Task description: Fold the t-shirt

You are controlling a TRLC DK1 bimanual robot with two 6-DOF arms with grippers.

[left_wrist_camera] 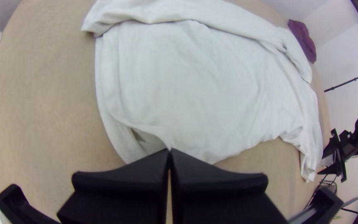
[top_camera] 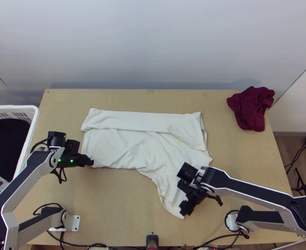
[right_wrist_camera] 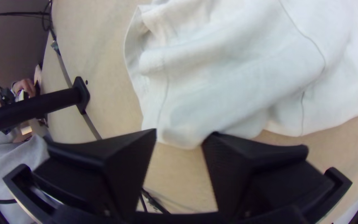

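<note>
The white t-shirt (top_camera: 128, 146) lies across the middle of the table, its far part folded over in a long band and its sleeve stretching toward the near edge. At its near left corner is my left gripper (top_camera: 90, 162); in the left wrist view this gripper (left_wrist_camera: 170, 152) is shut on the edge of the t-shirt (left_wrist_camera: 179, 87), pinching up a small crease. My right gripper (top_camera: 185, 207) is at the sleeve's near end. The right wrist view has that gripper (right_wrist_camera: 180, 139) open, fingers apart, with the sleeve edge of the t-shirt (right_wrist_camera: 228, 79) just beyond the tips.
A bunched dark red cloth (top_camera: 252, 108) lies at the table's far right corner. A white basket (top_camera: 33, 121) with dark and light clothes stands off the left edge. Bare table (top_camera: 111, 204) extends in front of the shirt. A black post (top_camera: 152, 241) stands at the near edge.
</note>
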